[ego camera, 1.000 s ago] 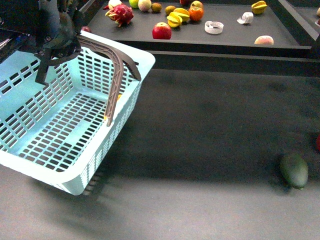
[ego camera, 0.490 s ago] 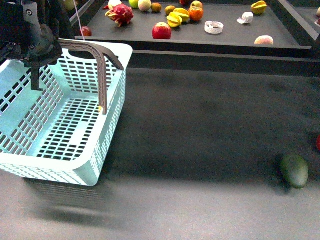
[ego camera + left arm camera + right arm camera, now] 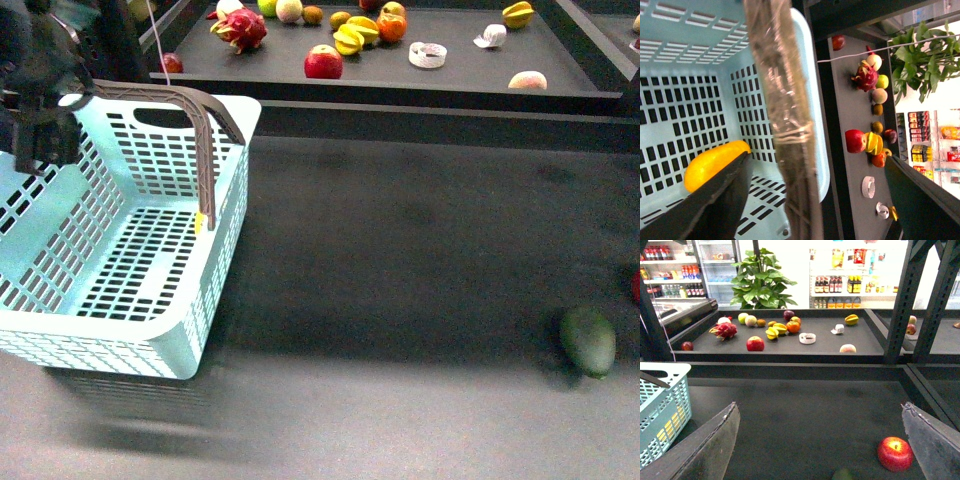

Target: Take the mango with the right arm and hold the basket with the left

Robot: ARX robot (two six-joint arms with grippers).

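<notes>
The turquoise basket (image 3: pixel 130 250) stands at the left, one grey-brown handle (image 3: pixel 205 150) raised over it. My left gripper (image 3: pixel 40 135) is open at the far end of that handle. In the left wrist view the handle (image 3: pixel 785 115) passes between my spread fingers (image 3: pixel 720 200). A yellow-orange mango (image 3: pixel 715 161) shows against the basket's lattice wall (image 3: pixel 685 105), partly behind one finger; I cannot tell whether it lies inside. The front view shows a bit of it beside the handle. My right gripper (image 3: pixel 819 410) is open and empty above the dark table, out of the front view.
A dark green oval fruit (image 3: pixel 588 340) lies at the table's right front. A red apple (image 3: pixel 895 453) lies by my right finger. The raised shelf (image 3: pixel 460 75) behind holds a dragon fruit (image 3: pixel 240 28), a red apple (image 3: pixel 323 62), starfruits (image 3: pixel 352 38) and more fruit.
The basket has swung left and squared up with the table. My left gripper has moved left with the handle's end.
</notes>
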